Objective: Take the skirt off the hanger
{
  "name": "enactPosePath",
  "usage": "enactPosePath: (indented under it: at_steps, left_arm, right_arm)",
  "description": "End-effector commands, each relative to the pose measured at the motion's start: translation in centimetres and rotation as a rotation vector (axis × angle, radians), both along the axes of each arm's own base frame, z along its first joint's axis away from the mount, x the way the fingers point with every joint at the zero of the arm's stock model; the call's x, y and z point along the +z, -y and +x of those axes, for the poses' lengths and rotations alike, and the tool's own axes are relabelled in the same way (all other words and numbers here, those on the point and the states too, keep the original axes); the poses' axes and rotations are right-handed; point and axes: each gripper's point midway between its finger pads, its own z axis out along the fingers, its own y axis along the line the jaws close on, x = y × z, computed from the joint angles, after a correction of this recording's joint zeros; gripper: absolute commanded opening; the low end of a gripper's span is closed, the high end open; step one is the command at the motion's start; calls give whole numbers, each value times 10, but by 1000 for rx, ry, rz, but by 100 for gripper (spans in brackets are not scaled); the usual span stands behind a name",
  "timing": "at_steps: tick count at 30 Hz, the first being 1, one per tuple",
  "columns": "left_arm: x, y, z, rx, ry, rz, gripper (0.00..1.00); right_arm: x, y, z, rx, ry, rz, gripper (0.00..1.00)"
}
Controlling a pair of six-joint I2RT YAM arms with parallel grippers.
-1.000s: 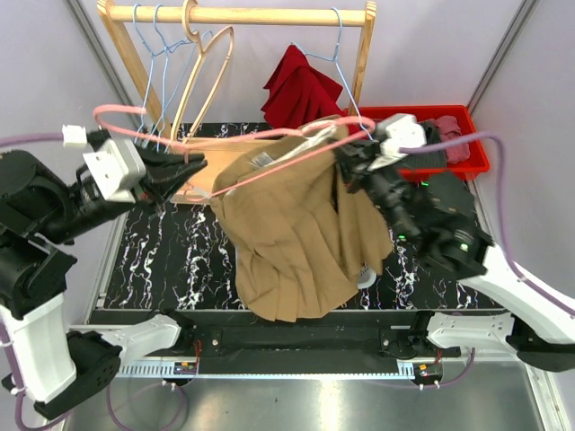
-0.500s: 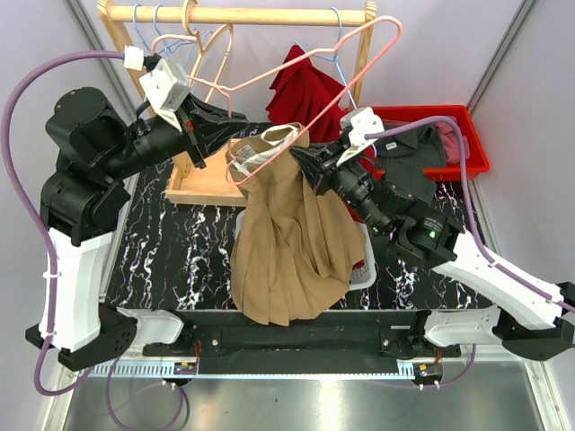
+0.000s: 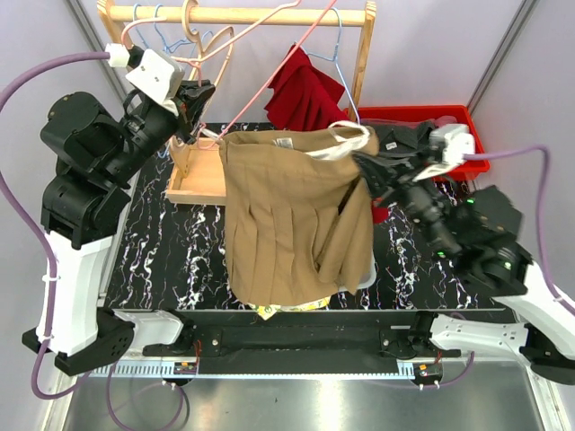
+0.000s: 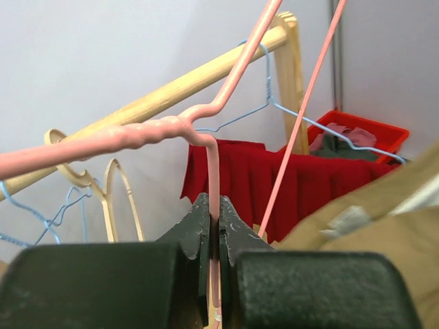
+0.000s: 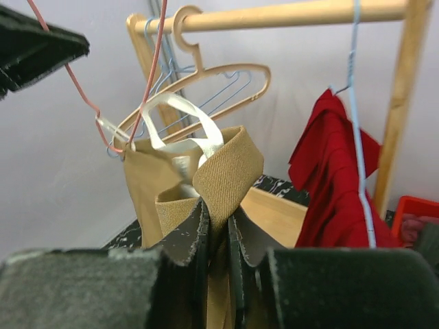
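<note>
The tan pleated skirt [image 3: 296, 215] hangs spread wide above the table. My right gripper [image 3: 364, 166] is shut on the right end of its waistband [image 5: 230, 164]. My left gripper [image 3: 196, 99] is shut on the wire of the pink hanger [image 3: 260, 85], held high beside the rack. The hanger's lower corner [image 5: 103, 137] touches the skirt's left top corner, where a white loop [image 5: 182, 113] shows. I cannot tell if the loop is hooked on it. In the left wrist view the pink wire [image 4: 212, 164] runs up from between the jaws, with the skirt [image 4: 384, 233] at lower right.
A wooden rack bar [image 3: 269, 15] at the back carries blue wire hangers [image 3: 148, 54], a wooden hanger [image 3: 211, 54] and a red garment [image 3: 301, 90]. A red bin [image 3: 458, 126] of clothes sits back right. A white basket [image 3: 368, 265] stands behind the skirt on the black marble table [image 3: 162, 260].
The right gripper pulled the waistband to the right and the skirt spread out wide. The left gripper swung the pink hanger up and back toward the rack bar.
</note>
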Motion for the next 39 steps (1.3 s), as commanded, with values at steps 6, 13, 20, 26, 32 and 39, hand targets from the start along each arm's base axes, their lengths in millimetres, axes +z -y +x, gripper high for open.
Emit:
enactPosePath:
  at_steps: [6, 13, 20, 26, 32, 39]
  left_arm:
    - [4, -9, -7, 27, 32, -33, 0]
    - [29, 8, -8, -63, -44, -233, 0]
    - [57, 10, 14, -41, -18, -335, 0]
    - [68, 13, 13, -60, 27, -317, 0]
    - [51, 26, -6, -158, -10, -250, 0]
    - [57, 22, -26, -186, 13, -246, 0]
  right_arm:
    - [61, 55, -6, -143, 128, 84, 10]
    - [7, -29, 16, -2, 2, -15, 8]
    - [-38, -104, 24, 168, -114, -45, 8]
    - [-109, -135, 30, 207, -248, -137, 6]
    - [-122, -106, 53, 17, -220, -284, 76]
    - [-65, -70, 46, -45, -120, -180, 46]
